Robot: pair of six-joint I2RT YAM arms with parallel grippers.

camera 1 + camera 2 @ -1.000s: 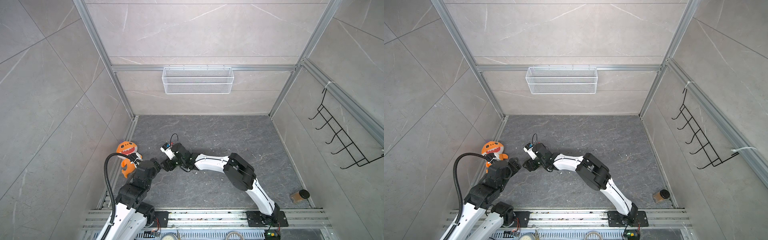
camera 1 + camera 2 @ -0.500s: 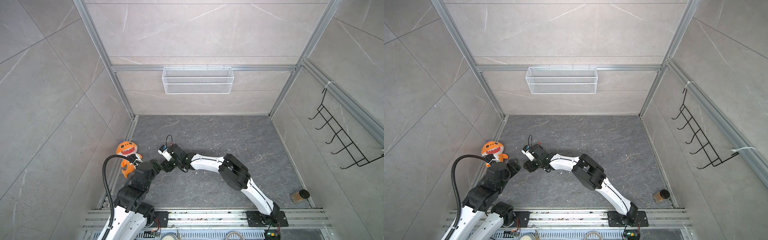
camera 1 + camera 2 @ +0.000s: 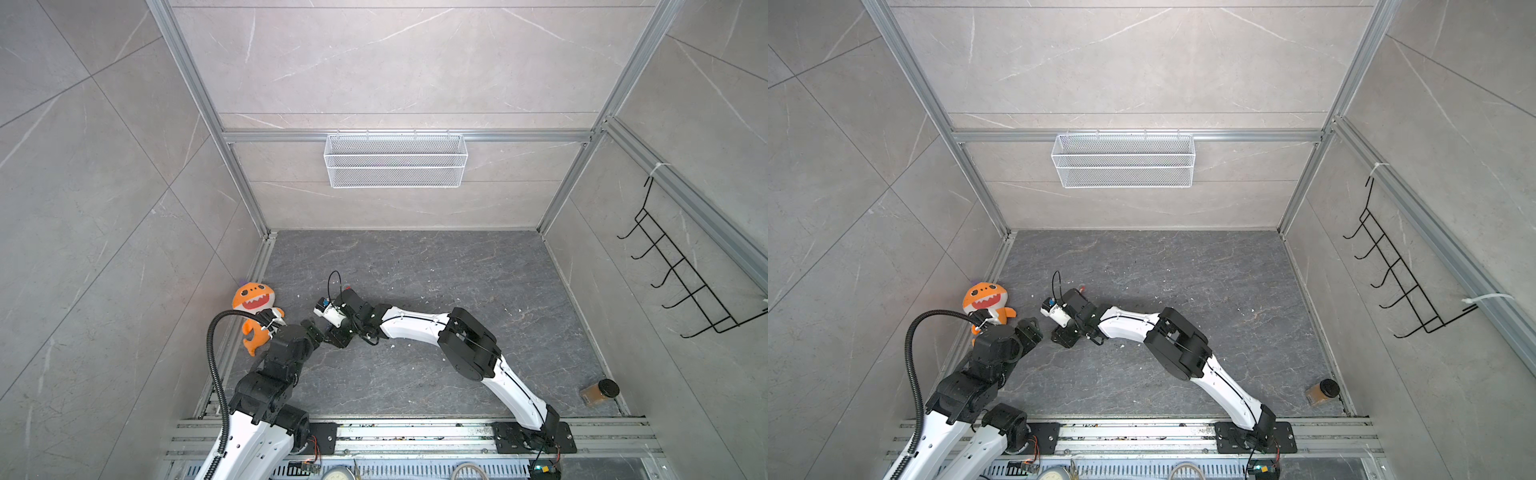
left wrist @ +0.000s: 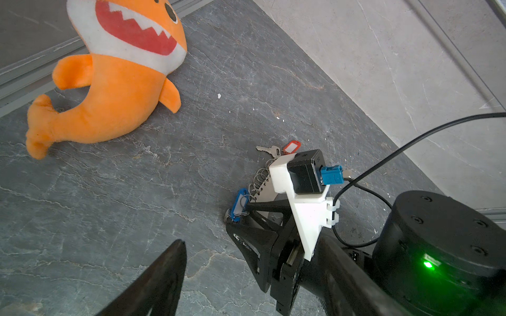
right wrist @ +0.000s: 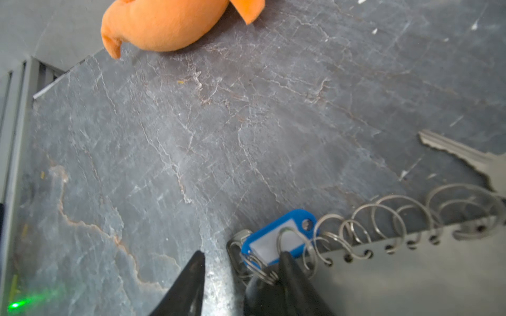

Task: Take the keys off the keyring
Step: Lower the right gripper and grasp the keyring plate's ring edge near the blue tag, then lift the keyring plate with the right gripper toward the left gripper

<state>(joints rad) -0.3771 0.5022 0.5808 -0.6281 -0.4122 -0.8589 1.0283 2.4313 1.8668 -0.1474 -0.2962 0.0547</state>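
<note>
The right claw [image 5: 243, 255], fingers apart, straddles small rings of the keyring [image 5: 410, 273] beside the blue tag [image 5: 273, 238]; the left claw [image 3: 316, 330] is apart too.

The left arm [image 3: 257, 440] and right arm [image 3: 511, 390] have glossy white shells [image 3: 415, 328] and matt black joint housings [image 3: 469, 349]. A ribbed black corrugated hose [image 3: 212, 361] follows the left arm. The right gripper [image 5: 242, 255] has 2 black tapered fingers [image 5: 189, 284]; a white printed bracket [image 4: 309, 213] carries a black box camera [image 4: 304, 175] with a blue plug [image 4: 332, 176] and a thin black cable [image 4: 410, 142].
</note>
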